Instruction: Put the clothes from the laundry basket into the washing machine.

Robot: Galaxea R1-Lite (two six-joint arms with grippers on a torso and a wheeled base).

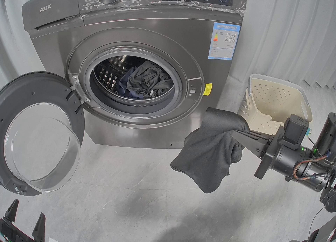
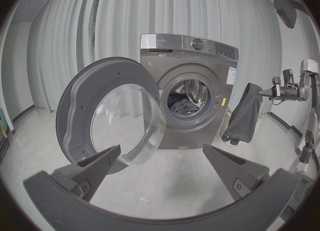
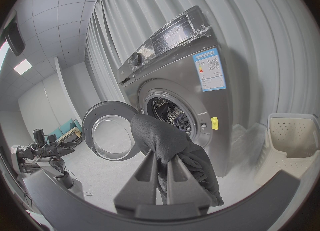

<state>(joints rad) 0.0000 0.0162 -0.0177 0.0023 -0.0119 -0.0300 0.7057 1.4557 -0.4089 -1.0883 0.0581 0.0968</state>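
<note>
A dark grey garment point(image 1: 210, 150) hangs in the air in front of the washing machine point(image 1: 140, 60), low and to the right of its round opening. My right gripper point(image 1: 241, 134) is shut on the garment's upper edge; the same cloth point(image 3: 166, 141) drapes over the closed fingers point(image 3: 173, 175) in the right wrist view. Dark clothes point(image 1: 147, 80) lie inside the drum. The cream laundry basket point(image 1: 276, 102) stands on the floor right of the machine. My left gripper point(image 1: 25, 218) stands open at the lower left, fingers point(image 2: 100, 165) spread with nothing between them.
The machine's door point(image 1: 38, 130) is swung fully open to the left, reaching near the left gripper. Grey floor point(image 1: 122, 190) lies in front of the machine. Pleated curtains point(image 1: 290, 25) hang behind the machine and basket.
</note>
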